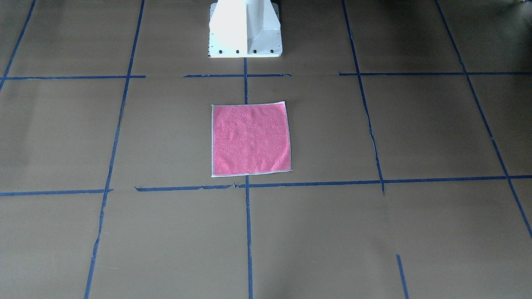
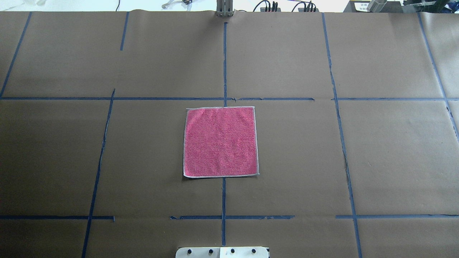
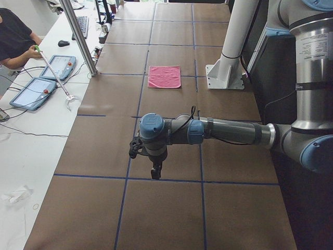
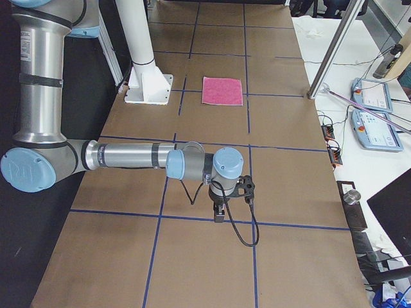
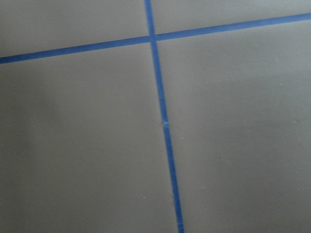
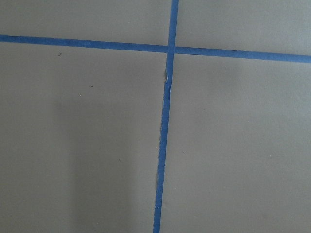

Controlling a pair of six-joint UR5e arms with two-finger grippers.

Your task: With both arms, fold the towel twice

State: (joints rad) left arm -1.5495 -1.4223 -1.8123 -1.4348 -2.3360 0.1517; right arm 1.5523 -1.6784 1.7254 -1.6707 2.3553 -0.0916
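The towel [image 2: 220, 141] lies flat and unfolded, pink face up with its whitish hem showing all round, at the table's middle in front of the pedestal; it also shows in the front-facing view [image 1: 250, 139]. Neither arm shows in the overhead or front-facing views. My left gripper [image 3: 155, 172] shows only in the exterior left view, pointing down over the paper far from the towel [image 3: 164, 76]. My right gripper [image 4: 219, 215] shows only in the exterior right view, likewise far from the towel [image 4: 223, 90]. I cannot tell whether either is open or shut. Both wrist views show only brown paper and blue tape.
The table is covered in brown paper [image 2: 107, 161] with a blue tape grid. The white pedestal base [image 1: 245, 33] stands behind the towel. A metal post [image 3: 78, 36], tablets [image 3: 31, 94] and a seated operator [image 3: 15, 36] are on the far side of the table.
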